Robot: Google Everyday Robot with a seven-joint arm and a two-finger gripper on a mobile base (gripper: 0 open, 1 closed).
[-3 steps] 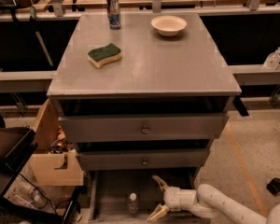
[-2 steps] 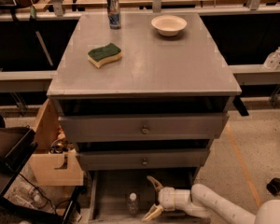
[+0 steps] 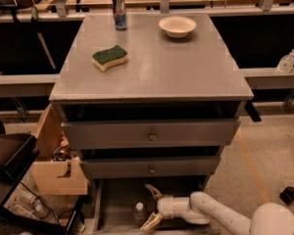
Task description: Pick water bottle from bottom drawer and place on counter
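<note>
Reaching step: my gripper [image 3: 151, 208], fingers spread, lies in the bottom drawer [image 3: 116, 198] just right of the water bottle [image 3: 138, 212]; next, I straddle it and close.

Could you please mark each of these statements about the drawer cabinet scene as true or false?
1. The water bottle stands upright in the open bottom drawer. True.
2. The gripper is shut on the water bottle. False: its fingers are spread open, and it sits low in the drawer, beside the bottle.
3. A green and yellow sponge lies on the counter. True.
4. The can stands inside the white bowl. False: the can stands on the counter at its far edge, apart from the bowl, and nothing shows in the bowl.
</note>
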